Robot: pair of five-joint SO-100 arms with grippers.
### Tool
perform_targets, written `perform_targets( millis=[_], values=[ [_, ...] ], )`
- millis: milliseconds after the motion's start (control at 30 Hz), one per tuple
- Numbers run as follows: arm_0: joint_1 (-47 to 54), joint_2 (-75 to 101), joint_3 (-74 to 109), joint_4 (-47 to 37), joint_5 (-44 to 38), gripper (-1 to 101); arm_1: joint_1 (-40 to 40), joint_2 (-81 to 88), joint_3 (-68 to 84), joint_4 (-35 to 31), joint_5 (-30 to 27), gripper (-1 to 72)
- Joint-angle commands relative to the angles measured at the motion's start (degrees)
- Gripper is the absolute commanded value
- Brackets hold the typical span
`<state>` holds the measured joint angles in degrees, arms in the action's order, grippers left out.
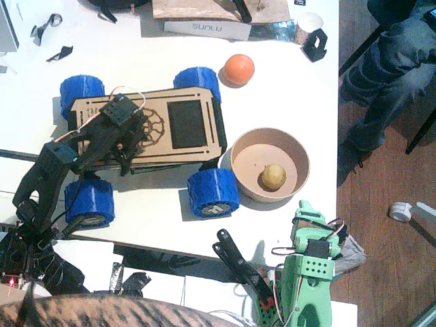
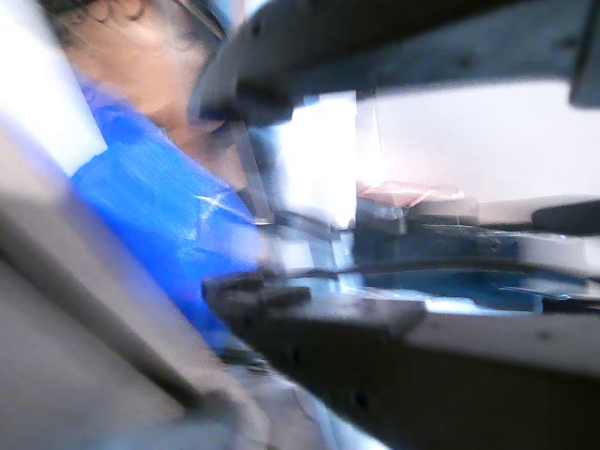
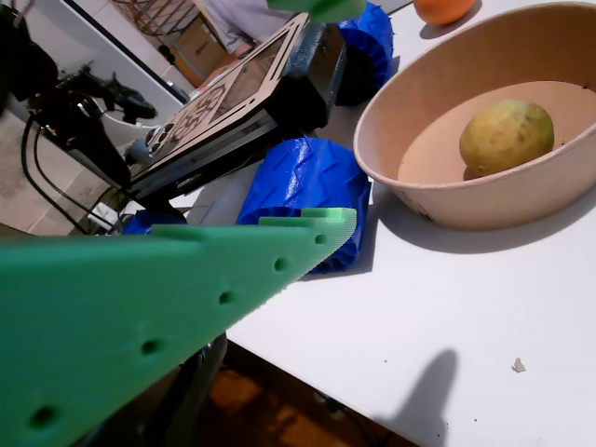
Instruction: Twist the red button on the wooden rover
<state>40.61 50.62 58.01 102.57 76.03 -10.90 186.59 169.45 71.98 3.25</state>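
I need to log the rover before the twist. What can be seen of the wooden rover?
The wooden rover is a flat light-plywood deck with an engraved gear emblem, a black square panel and a dark frame beneath. Four chunky blue ribbed wheels stand at its corners on the white table. It lies lengthwise across the fixed view, beside the tan bowl. The black left arm's pincer reaches over the deck's left end; the red button is hidden there.
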Motion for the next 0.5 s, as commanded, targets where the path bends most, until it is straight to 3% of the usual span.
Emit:
perform_targets(
  millis=[0,333,467],
  values=[
    [1.76,2.90,-1.05,1.14,0.44,22,0.26,-0.26,-0.35,-0.26,0.00,20.4],
    [1.67,12.57,-0.97,2.37,0.26,17,0.26,-0.26,-0.35,-0.26,0.00,20.4],
    [1.67,19.16,-0.97,2.37,-4.83,15,0.26,-0.26,-0.35,-0.26,0.00,20.4]
  ],
)
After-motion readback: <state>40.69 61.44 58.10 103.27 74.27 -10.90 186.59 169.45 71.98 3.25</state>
